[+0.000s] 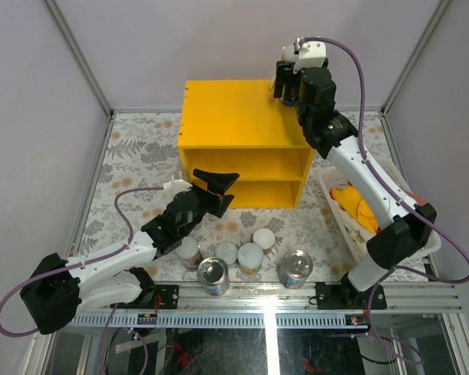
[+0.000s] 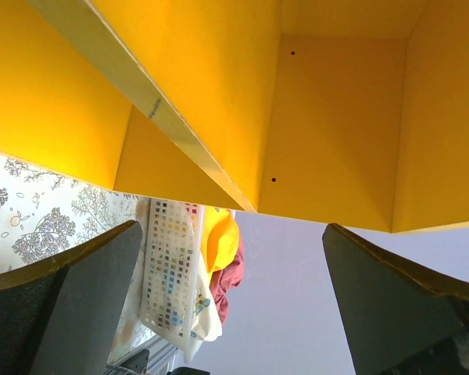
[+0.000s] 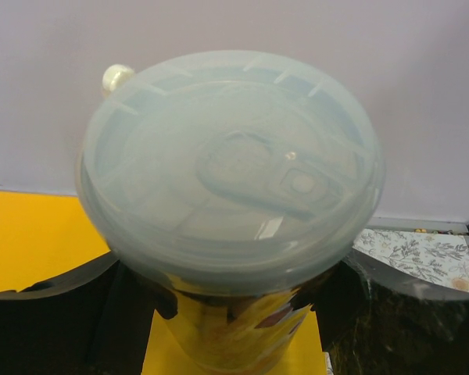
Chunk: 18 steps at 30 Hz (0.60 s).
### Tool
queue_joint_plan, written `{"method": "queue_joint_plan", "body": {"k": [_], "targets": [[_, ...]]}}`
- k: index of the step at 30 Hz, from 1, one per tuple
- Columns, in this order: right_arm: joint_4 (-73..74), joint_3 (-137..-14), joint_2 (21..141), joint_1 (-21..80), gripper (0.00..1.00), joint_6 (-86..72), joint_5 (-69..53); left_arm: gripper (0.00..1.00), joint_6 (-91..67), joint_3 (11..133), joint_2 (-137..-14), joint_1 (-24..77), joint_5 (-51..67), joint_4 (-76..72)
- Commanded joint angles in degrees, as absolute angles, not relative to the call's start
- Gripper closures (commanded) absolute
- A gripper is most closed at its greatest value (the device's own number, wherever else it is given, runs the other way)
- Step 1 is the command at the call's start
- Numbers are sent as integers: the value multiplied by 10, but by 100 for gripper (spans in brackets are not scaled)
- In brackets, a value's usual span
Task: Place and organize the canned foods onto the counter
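The right hand (image 1: pixel 285 84) is closed on a colourful-labelled can (image 3: pixel 230 164) with a translucent lid, gripping it by its sides over the far right corner of the yellow counter (image 1: pixel 227 113); whether the can's base touches the top cannot be told. The left hand (image 1: pixel 227 190) is spread wide and holds nothing, its fingers (image 2: pixel 62 305) facing the counter's two open front compartments. Four white-lidded cans (image 1: pixel 250 256) and two blue-labelled tins (image 1: pixel 213 275) stand clustered on the floral cloth (image 1: pixel 133 156) near the arm bases, with a white basket (image 1: pixel 336 209) of cloth to their right.
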<state>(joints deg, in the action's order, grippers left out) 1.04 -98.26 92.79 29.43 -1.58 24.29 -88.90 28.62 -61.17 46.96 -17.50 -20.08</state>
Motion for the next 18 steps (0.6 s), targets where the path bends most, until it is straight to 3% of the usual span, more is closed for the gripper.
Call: {"method": "queue_joint_plan", "body": {"k": [1, 10, 12, 14, 15, 18], "targets": [[-16, -1019, 937, 281, 36, 0, 233, 0, -854, 295, -583, 477, -167, -179], [-2, -1037, 950, 276, 33, -5, 219, 0, -836, 297, -545, 479, -171, -156], [1, -1033, 950, 276, 27, -12, 212, 0, -832, 302, -542, 480, -171, -152], [2, -1022, 938, 277, 15, -21, 209, 0, -830, 304, -539, 481, -171, -150], [4, -1017, 933, 276, 4, -26, 208, 0, -830, 305, -538, 482, -172, -147], [13, -1004, 917, 276, 0, -36, 206, 0, -828, 308, -532, 483, -172, -139]]}}
